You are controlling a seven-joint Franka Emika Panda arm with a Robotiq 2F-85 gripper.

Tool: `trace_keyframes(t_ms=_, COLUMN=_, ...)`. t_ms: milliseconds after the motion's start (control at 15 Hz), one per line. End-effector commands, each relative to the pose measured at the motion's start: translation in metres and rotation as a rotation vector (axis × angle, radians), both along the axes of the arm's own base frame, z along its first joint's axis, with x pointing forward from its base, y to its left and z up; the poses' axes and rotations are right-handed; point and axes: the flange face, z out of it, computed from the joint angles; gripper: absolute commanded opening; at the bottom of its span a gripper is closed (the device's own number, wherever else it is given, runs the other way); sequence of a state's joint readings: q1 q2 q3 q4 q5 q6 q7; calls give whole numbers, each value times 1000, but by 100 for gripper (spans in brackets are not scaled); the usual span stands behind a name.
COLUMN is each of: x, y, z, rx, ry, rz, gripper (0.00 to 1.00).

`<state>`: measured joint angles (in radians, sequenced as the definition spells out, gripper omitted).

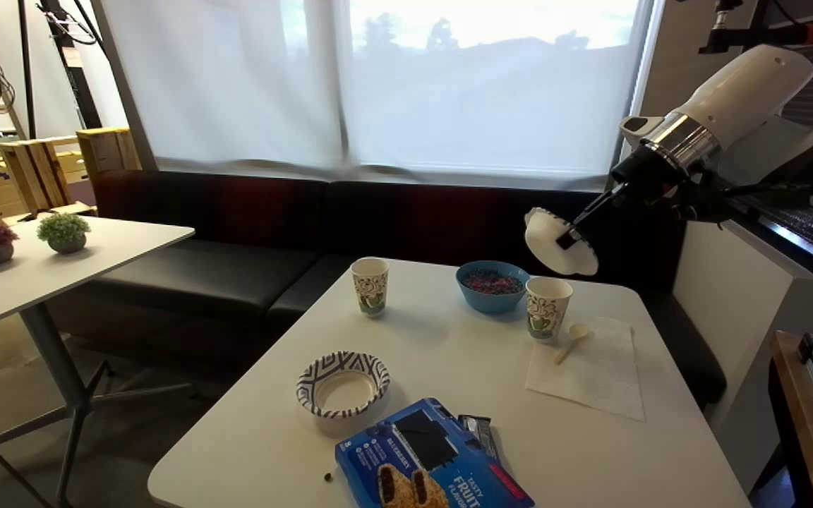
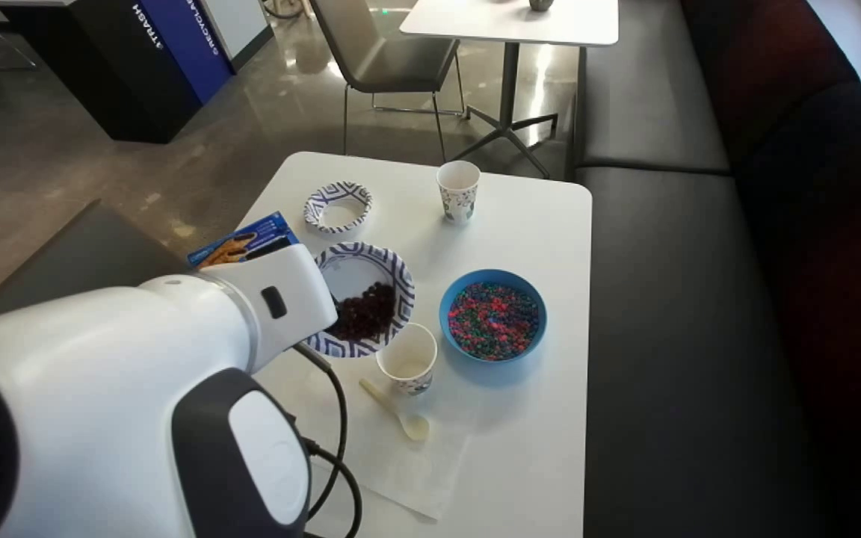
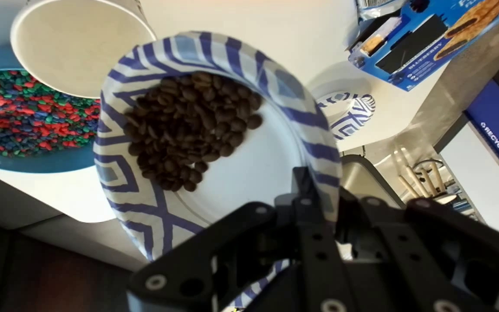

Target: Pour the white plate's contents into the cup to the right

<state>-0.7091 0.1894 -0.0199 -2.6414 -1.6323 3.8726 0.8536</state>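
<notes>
The white plate with a blue-purple patterned rim is held tilted in the air; its pale underside [image 1: 551, 243] faces an exterior view, and its inside [image 2: 344, 275] shows in an exterior view. The contents, dark brown beans [image 3: 189, 125], lie heaped toward the plate's lower side, also visible in an exterior view [image 2: 365, 314]. My gripper [image 3: 324, 195] is shut on the plate's rim, one finger inside and one outside; it also shows in an exterior view [image 1: 570, 234]. The printed paper cup [image 1: 546, 314] stands upright below the plate, beside the blue bowl. Its open mouth looks empty in the wrist view [image 3: 76, 45].
A blue bowl [image 1: 492, 300] of coloured bits stands beside the cup. A wooden spoon [image 1: 572, 342] lies on a napkin [image 1: 597, 381]. Another printed cup [image 1: 370, 286], a similar patterned plate [image 1: 308, 388] and a blue snack box [image 1: 428, 451] stand on the white table [image 1: 449, 353].
</notes>
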Motion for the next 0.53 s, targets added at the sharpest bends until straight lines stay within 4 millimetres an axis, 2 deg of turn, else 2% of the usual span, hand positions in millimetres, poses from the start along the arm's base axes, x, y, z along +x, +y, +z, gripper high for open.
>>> trace_keyframes(t_ms=0, x=1, y=-17, z=-10, rx=39, ry=-3, rz=20, gripper=2)
trace_keyframes(t_ms=467, x=7, y=-38, z=-21, rx=91, ry=-29, rz=26, gripper=2)
